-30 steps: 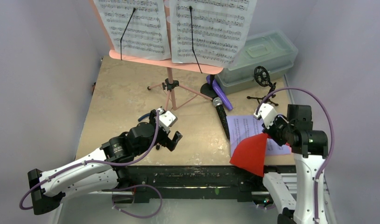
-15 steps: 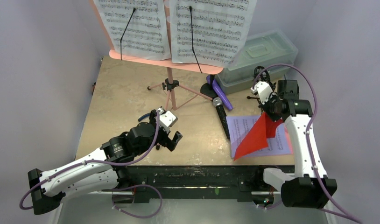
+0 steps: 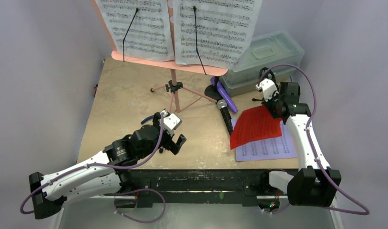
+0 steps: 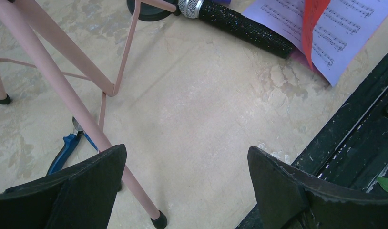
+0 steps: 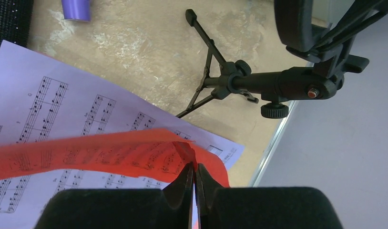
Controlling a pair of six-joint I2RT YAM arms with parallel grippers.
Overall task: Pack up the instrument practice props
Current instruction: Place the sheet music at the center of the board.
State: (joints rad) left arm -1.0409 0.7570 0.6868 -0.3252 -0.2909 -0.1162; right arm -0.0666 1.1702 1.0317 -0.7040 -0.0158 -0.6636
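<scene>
Left pincer [image 4: 186, 149]: one; fingers spread wide, holding nothing, hovering above bare table [image 3: 125, 95] near the stand's front leg.
Pliers [image 3: 147, 119]: one pair, blue-handled, flat on the table just beside the left pincer.
Stand [image 3: 173, 90]: one, pink, upright on three legs at the back left of the table, its panel at the top.
White sheets [image 3: 135, 28]: two, side by side on the stand's panel, each under a thin black clip arm.
Round base [image 3: 212, 91]: one, black, on the table right of the stand's legs.
Purple mic [image 3: 226, 95]: one, lying against the round base, between the stand and the box.
Black mic [image 3: 225, 117]: one, flat on the table, its silver head toward the round base, its tail at the lavender sheet's edge.
Red sheet [image 3: 254, 126]: one, draped over the far part of the lavender sheet, its far right corner lifted.
Lavender sheet [image 3: 266, 148]: one, flat on the table at the near right.
Right pincer [image 5: 193, 168]: one; fingers pressed together, pinching the red sheet's lifted corner.
Tripod support [image 5: 259, 81]: one, black, standing just beyond the right pincer.
Box [image 3: 263, 57]: one, lidded, at the back right corner.
Sheets in all: at least five, with a pink one showing from under the lavender sheet.
</scene>
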